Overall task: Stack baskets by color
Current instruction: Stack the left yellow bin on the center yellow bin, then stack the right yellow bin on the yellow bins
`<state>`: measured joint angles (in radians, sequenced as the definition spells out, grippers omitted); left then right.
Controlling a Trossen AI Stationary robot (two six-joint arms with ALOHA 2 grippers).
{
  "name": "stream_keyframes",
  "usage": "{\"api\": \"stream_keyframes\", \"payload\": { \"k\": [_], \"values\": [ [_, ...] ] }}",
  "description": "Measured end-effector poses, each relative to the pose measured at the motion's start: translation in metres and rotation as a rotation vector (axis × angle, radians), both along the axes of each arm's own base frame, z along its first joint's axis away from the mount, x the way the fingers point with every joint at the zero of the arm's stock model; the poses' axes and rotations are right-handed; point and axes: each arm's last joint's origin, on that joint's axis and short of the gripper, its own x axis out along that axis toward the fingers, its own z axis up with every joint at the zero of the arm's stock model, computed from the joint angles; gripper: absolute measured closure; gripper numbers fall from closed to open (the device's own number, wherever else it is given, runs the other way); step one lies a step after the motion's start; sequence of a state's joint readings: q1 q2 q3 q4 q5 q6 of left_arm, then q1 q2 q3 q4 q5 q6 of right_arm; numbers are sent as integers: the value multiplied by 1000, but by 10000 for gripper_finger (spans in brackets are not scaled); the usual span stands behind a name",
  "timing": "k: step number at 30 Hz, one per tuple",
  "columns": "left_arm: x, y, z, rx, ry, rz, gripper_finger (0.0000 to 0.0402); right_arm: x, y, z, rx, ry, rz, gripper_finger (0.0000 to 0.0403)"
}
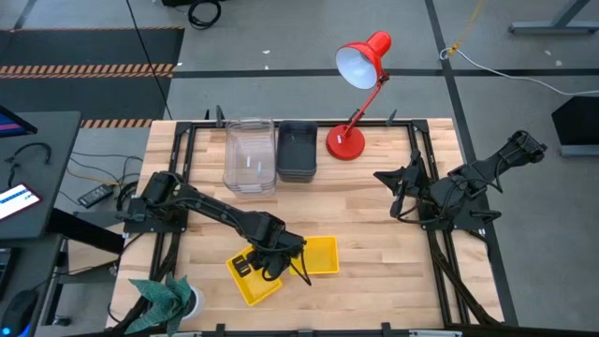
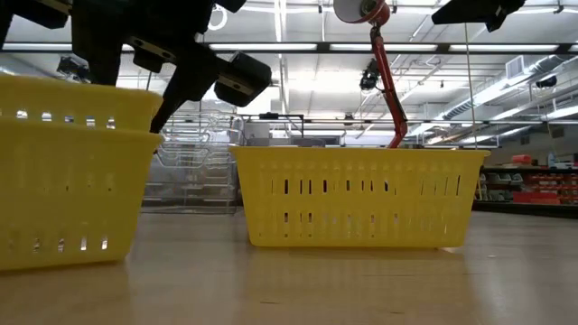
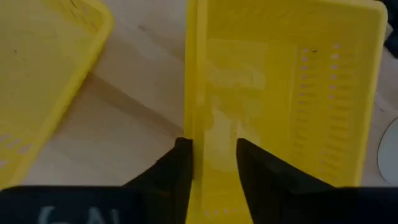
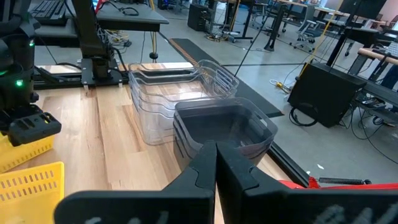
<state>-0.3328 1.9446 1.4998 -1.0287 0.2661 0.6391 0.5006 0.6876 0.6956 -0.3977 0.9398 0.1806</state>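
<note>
At the near middle, one yellow basket (image 2: 54, 104) sits nested in a second yellow basket (image 2: 63, 194), which rests on the table; the high view shows them as one tilted stack (image 1: 257, 284). A third yellow basket (image 1: 320, 255) stands just right of the stack. My left gripper (image 3: 213, 149) points down over the stack, open, one finger on each side of a side wall (image 3: 198, 93); I cannot tell whether either finger touches it. My right gripper (image 4: 216, 155) is shut on nothing and hovers at the table's right (image 1: 398, 183).
Stacked clear baskets (image 1: 250, 154) and stacked dark grey baskets (image 1: 297, 150) stand side by side at the far edge, with a red desk lamp (image 1: 356, 94) to their right. A teal bundle (image 1: 164, 298) sits at the near left corner. Bare wood lies between the arms.
</note>
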Motion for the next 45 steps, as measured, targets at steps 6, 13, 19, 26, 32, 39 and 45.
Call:
{"api": "stream_keyframes", "payload": {
  "k": [6, 13, 19, 26, 32, 39, 45],
  "values": [
    [-2, 3, 15, 56, -20, 33, 245, 0, 0, 0, 0, -1, 0, 394],
    [18, 14, 26, 157, -200, 135, 266, 0, 0, 1, -1, -4, 1, 394],
    [23, 21, 25, 233, -281, -40, 279, 0, 0, 0, 0, 0, 1, 394],
    [32, 12, 25, 226, -407, -183, 235, 0, 0, 0, -1, 1, 1, 394],
    [39, 8, -4, 254, -341, -282, 191, 0, 0, 0, 6, 4, 18, 394],
    [44, 1, -27, 329, -324, -388, 210, 2, 1, -7, -1, 11, 15, 394],
    [46, 5, -26, 323, -325, -329, 275, 2, 0, -7, 1, 8, 11, 394]
  ]
}}
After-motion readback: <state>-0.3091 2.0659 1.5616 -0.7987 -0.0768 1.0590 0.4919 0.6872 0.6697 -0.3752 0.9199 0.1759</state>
